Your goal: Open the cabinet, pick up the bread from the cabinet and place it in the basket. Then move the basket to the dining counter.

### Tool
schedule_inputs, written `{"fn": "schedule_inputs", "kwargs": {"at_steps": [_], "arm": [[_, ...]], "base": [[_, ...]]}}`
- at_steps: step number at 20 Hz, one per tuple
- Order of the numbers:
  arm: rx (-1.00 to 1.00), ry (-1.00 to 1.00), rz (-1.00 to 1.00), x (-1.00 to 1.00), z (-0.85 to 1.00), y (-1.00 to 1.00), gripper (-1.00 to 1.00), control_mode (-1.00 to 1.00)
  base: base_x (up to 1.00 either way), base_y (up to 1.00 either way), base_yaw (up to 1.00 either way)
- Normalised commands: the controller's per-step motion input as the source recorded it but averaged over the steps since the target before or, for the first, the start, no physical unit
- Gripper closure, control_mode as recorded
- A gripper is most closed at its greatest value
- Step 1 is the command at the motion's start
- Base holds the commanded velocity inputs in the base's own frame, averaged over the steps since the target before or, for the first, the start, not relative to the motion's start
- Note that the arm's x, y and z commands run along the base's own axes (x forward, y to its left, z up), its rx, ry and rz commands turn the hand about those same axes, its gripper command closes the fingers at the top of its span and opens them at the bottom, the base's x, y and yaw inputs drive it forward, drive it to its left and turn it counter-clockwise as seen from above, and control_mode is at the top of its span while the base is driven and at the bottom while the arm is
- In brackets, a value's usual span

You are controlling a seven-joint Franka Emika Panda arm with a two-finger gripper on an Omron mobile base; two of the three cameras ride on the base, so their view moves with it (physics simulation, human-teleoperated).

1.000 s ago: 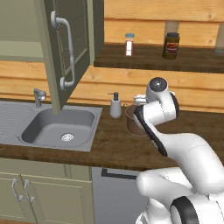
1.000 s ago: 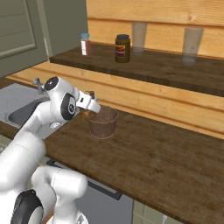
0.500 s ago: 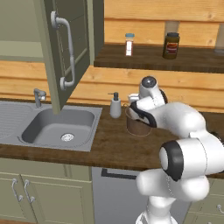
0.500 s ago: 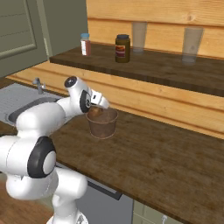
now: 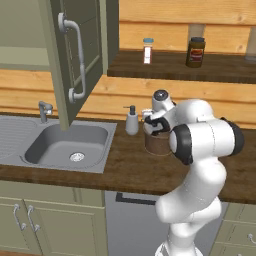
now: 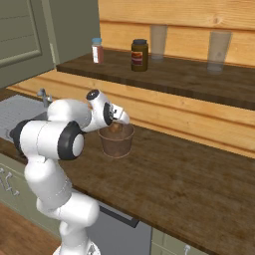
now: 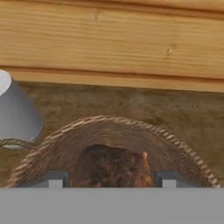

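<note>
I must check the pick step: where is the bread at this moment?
The bread is held in the claw, being lowered into the basket on the dark worktop, right of the soap bottle.

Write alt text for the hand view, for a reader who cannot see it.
A dark brown loaf of bread is being lowered into a round woven basket, seen from just above its rim, with the two fingertips at either side of the loaf. The basket stands on a dark wood worktop before a plank wall, a grey soap bottle beside it.

arm folded closer over basket (image 6: 117, 140)
</note>
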Motion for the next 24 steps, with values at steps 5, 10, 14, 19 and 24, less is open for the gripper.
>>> {"fn": "schedule_inputs", "kwargs": {"at_steps": [5, 10, 14, 19, 24], "arm": [[0.01, 0.13, 0.0, 0.68, -0.3, -0.07, 1.0, -1.0], [0.0, 0.16, 0.0, 0.34, -0.41, -0.02, 1.0, -1.0], [0.0, 0.02, 0.0, 0.0, -0.38, 0.0, 1.0, -1.0], [0.0, 0.0, 0.0, -0.05, -0.03, 0.0, 1.0, -1.0], [0.0, 0.0, 0.0, -0.15, 0.0, 0.0, -1.0, -1.0]], "base": [[0.0, 0.0, 0.0], [0.0, 0.0, 0.0], [0.0, 0.0, 0.0], [0.0, 0.0, 0.0], [0.0, 0.0, 0.0]]}}
